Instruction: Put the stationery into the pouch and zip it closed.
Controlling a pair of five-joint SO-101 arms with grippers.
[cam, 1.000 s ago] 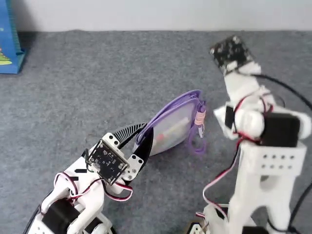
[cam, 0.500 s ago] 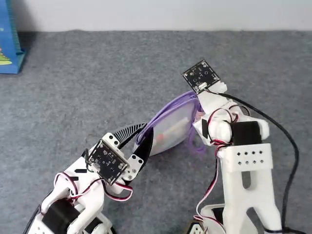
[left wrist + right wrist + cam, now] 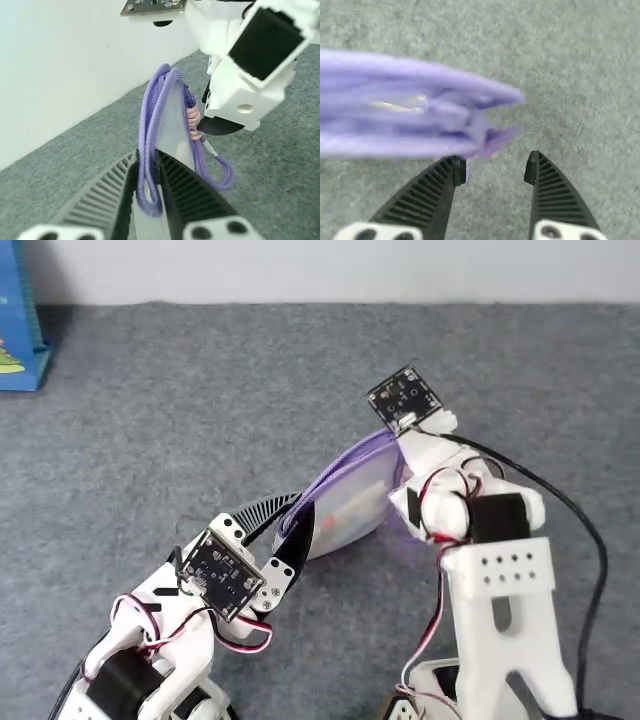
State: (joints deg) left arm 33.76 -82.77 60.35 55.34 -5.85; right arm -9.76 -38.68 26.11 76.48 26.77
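A purple pouch (image 3: 352, 498) with a see-through side is held up above mid-table, with pale items faintly visible inside. My left gripper (image 3: 148, 186) is shut on the pouch's near end (image 3: 165, 115), its ribbed jaws pinching the purple rim. A pink zipper pull (image 3: 193, 119) and a purple cord loop (image 3: 220, 173) hang at the far end. My right gripper (image 3: 495, 169) hovers open just past that far end, the pouch (image 3: 415, 117) held in front of its fingers. One dark finger (image 3: 220, 126) sits beside the pink pull.
Grey carpet (image 3: 180, 410) covers the table. A blue box (image 3: 16, 320) stands at the far left edge, and a white wall (image 3: 320, 265) runs along the back. The right arm's white wrist is close to the pouch.
The right arm has swung in from the right and lowered its wrist over the pouch's far end. The left arm and the pouch have stayed put.
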